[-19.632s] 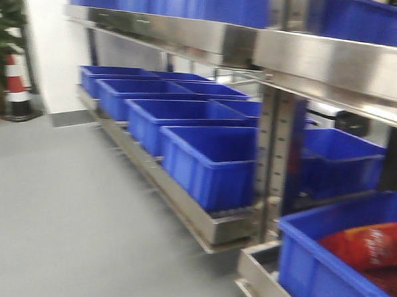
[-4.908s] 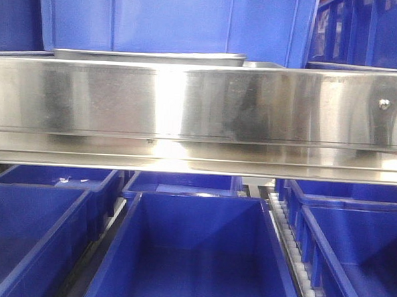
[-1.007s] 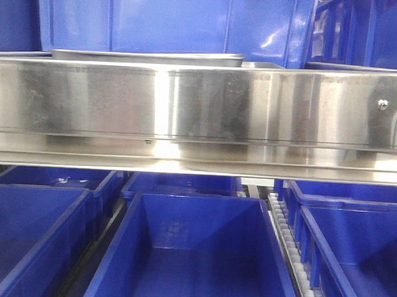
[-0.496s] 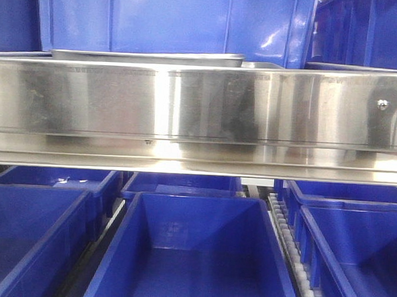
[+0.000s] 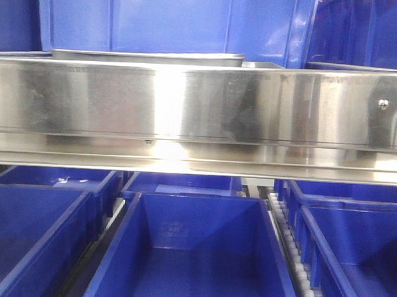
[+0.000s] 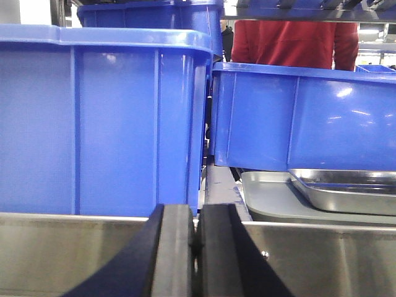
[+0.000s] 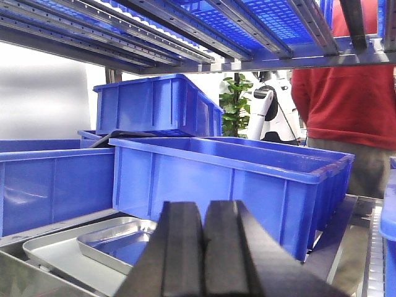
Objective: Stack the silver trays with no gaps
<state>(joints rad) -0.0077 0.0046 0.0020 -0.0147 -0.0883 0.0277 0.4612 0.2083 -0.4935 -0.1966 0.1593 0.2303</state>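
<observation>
shelf rail [image 5: 200, 109] fronting silver trays [image 7: 93, 247], blue bins [image 7: 235, 179] crowding behind

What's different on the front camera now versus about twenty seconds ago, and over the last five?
Twenty seconds back the camera saw the shelving from an angle down the aisle; now it faces the steel shelf rail squarely, close up. Over the last five seconds nothing visibly moved: the silver trays sit behind the rail, the blue bins below.

A broad brushed-steel shelf rail [image 5: 200, 115] is seen spanning the front view, with blue plastic bins [image 5: 193, 255] ranged below it at 6 o'clock and more above at 12. In the right wrist view, a white wall [image 7: 43, 99] is lit at 9 o'clock, and a potted plant [image 7: 237, 102] and a person in red [image 7: 346, 93] are seen toward 2 o'clock.
</observation>
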